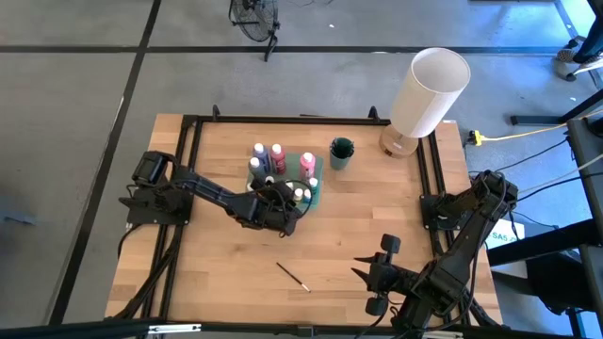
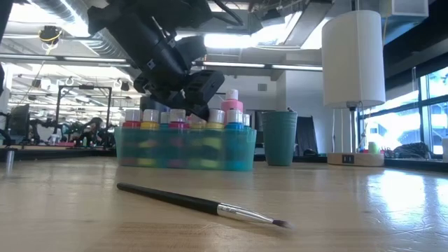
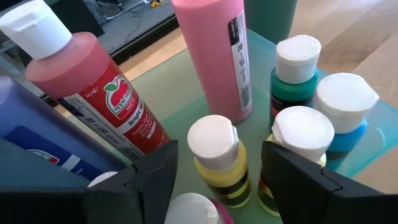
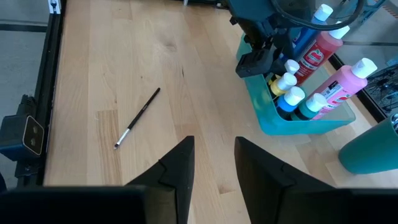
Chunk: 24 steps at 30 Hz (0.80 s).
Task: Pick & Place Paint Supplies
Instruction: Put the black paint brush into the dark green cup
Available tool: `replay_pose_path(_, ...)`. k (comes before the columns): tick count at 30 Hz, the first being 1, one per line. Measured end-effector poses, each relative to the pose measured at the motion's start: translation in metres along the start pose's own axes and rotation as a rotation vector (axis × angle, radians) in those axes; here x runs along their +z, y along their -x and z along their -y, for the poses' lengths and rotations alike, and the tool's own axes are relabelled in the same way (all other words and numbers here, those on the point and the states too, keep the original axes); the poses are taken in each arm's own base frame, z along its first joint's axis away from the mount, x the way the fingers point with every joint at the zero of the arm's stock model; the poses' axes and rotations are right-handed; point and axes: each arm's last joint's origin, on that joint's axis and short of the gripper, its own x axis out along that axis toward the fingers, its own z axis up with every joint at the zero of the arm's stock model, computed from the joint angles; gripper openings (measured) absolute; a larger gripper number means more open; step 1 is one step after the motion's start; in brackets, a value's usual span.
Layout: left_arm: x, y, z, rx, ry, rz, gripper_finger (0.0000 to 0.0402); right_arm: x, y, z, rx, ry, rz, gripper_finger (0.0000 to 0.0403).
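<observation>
Left gripper [image 3: 214,180] over the teal tray [image 1: 312,185], fingers spread, a yellow bottle [image 3: 217,160] between them, not yet clamped: judged a pick step. Next needs closing squarely on it, clear of neighbouring bottles. Right gripper [image 4: 214,165] waits released near the paintbrush [image 1: 293,276].

Wooden table [image 1: 226,254] bears tray [image 1: 314,179], cup [image 1: 341,153], brush [image 1: 293,276], lamp [image 1: 429,94].

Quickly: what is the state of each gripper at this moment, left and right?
Left gripper: open, fingers either side of a small yellow paint bottle in the teal tray, not closed on it.
Right gripper: open, empty, above bare table.
</observation>
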Motion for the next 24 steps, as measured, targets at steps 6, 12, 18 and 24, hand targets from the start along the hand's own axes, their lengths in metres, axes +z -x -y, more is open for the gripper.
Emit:
replay_pose_path(6, -0.0009, 0.003, 0.0013, 0.006, -0.005, 0.019, 0.0226, 0.0, 0.0, 0.0, 0.0, 0.0, 0.0, 0.0117)
replay_pose_path(12, -0.0001, 0.0031, 0.0008, 0.022, -0.003, 0.037, 0.0225, 0.0, 0.0, 0.0, 0.0, 0.0, 0.0, 0.0117)
replay_pose_path(18, 0.0006, 0.0031, 0.0002, 0.038, -0.007, 0.054, 0.0224, 0.0, 0.0, -0.0001, 0.0, -0.001, 0.0, 0.0117)
replay_pose_path(24, 0.0008, 0.0041, 0.0001, 0.053, -0.014, 0.073, 0.0224, 0.0001, -0.0001, 0.0, 0.0, -0.001, 0.001, 0.0117)
